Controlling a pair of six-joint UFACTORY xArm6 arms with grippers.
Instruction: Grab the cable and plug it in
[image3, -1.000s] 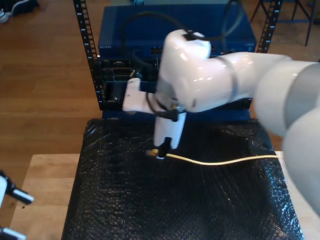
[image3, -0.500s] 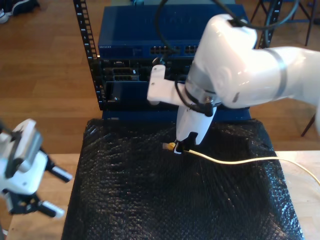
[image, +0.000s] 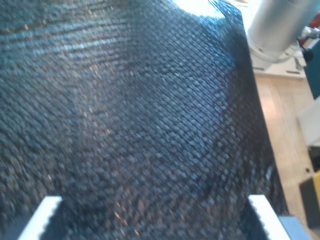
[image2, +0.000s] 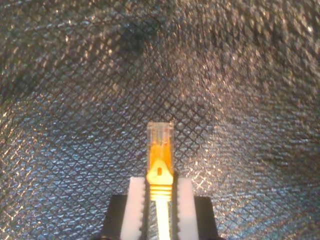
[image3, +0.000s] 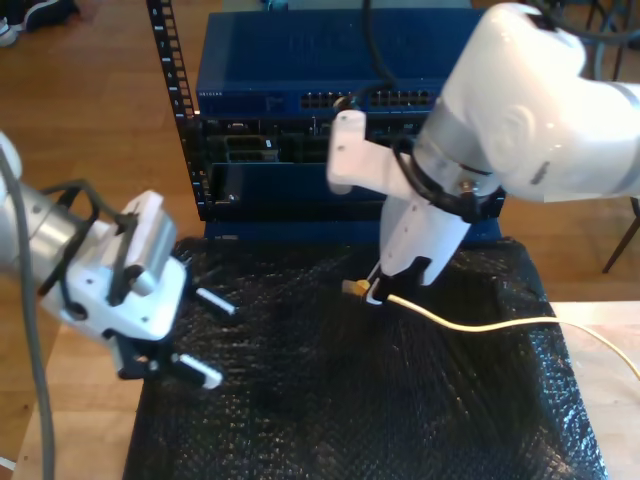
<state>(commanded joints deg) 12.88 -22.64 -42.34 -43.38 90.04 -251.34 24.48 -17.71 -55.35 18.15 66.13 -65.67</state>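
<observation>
In the first wrist view you see my first gripper (image: 152, 220) with its two pale fingers (image: 45, 215) spread wide, nothing between them, above the black mesh mat (image: 125, 110).

In the second wrist view my second gripper (image2: 160, 210) is closed tight on the cable (image2: 160, 170), just behind its clear plug (image2: 160, 132). The plug sticks out in front of the fingers, over the mat.

In the exterior view you see the second gripper (image3: 385, 290) holding the plug end above the mat, in front of the rack (image3: 300, 110), and the yellow line runs off to this view's right. The first gripper (image3: 200, 335) hangs open at this view's left.

I think the plug could twist in the grip or miss a port if the trailing cable pulls sideways.

I count one cable, one plug, two grippers.
</observation>
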